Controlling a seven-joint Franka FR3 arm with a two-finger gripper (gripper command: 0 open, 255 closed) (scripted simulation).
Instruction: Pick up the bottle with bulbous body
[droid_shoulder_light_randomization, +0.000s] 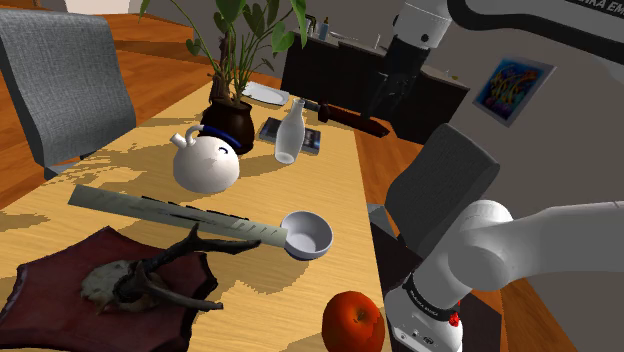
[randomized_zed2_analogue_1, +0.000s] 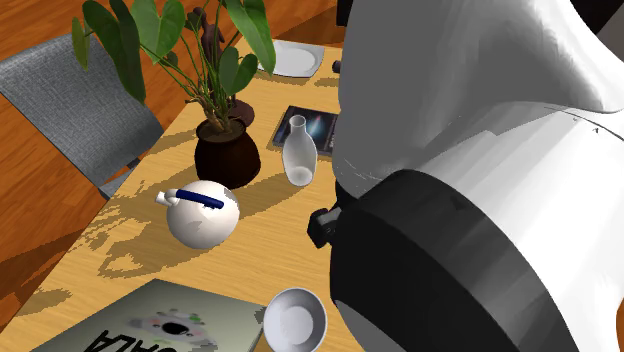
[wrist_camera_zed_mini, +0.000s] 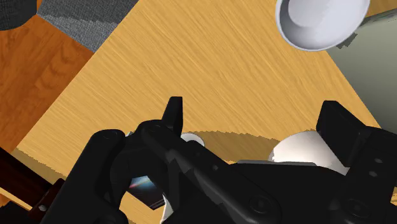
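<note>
White bottle (droid_shoulder_light_randomization: 289, 133) upright near the table's (droid_shoulder_light_randomization: 340, 190) far end, plant pot (droid_shoulder_light_randomization: 228, 120) just beside it, teapot (droid_shoulder_light_randomization: 207, 160) near, bare wood toward the bowl (droid_shoulder_light_randomization: 306, 235), claw (droid_shoulder_light_randomization: 381, 100) raised by the table's edge, fingers apart, empty

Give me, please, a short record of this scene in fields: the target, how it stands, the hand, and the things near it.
target: white bottle, bulbous body, narrow neck
pose: upright on the wooden table
robot: hand open, raised, apart from the bottle, holding nothing
neighbours: dark plant pot, white teapot with blue handle
also on table: white bowl, red apple
</note>
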